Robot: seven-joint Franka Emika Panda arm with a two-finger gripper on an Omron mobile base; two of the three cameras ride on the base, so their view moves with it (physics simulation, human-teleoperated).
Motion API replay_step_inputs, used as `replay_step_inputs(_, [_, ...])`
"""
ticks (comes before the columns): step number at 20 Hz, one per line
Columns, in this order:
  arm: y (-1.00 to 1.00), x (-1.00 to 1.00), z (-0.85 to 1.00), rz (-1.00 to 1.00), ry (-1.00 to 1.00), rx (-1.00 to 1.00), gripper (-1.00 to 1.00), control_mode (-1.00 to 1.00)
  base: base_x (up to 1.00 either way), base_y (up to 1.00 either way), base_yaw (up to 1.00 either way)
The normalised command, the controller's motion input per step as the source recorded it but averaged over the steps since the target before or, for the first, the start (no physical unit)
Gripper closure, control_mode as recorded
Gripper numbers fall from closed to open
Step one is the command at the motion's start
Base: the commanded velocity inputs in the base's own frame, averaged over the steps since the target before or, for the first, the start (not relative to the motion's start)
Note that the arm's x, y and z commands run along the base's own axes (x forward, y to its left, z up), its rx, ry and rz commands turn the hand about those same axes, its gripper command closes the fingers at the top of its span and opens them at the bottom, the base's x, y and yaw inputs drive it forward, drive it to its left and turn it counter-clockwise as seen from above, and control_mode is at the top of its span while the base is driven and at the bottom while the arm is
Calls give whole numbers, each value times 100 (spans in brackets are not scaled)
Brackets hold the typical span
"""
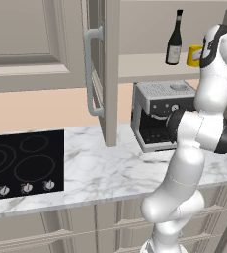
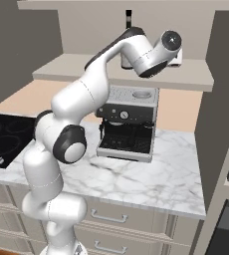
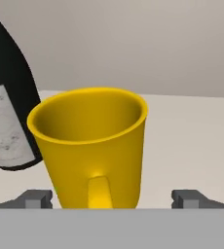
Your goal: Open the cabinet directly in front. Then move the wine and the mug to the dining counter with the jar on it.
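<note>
A: Where is the mug (image 3: 92, 148) found?

B: It is seen upright on the lower shelf (image 1: 145, 66) of the opened cabinet (image 1: 103, 74), dead centre in the hand view, with its handle turned toward the camera at six o'clock. The wine (image 3: 7, 107) is stood just beside it at nine o'clock; whether the two touch cannot be told. In the left base view the mug is set at three o'clock of the bottle, partly hidden by the arm.

A: And the pincer (image 3: 112, 198)?

B: It is spread wide, nothing held. One tip is seen at seven o'clock of the mug and the other at five o'clock, each clear of the yellow wall.

A: How is the mug expected to handle?

B: It is judged light, stiff and smooth-glazed, so some slip is to be feared if it is only pinched lightly. It is probably best taken across the body, low on the wall, with the handle left between the tips. The bottle is judged heavier, tall and easily toppled, so the nine o'clock side should be approached with care.

A: What lies farther out?

B: A coffee machine (image 1: 160, 113) is stood on the marble bench (image 1: 110, 168) below the shelf, and a black cooktop (image 1: 24, 163) is set at nine o'clock of it.
</note>
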Motion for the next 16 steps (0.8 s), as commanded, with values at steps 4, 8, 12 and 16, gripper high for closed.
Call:
replay_step_inputs(4, [0, 12, -1, 1, 0, 0, 100, -100, 0, 0, 0])
replay_step_inputs(8, [0, 1, 0, 0, 0, 0, 100, -100, 0, 0, 0])
replay_step_inputs(12, [0, 0, 0, 0, 0, 0, 100, -100, 0, 0, 0])
replay_step_inputs(16, [0, -1, -7, 0, -2, 0, 100, -100, 0, 0, 0])
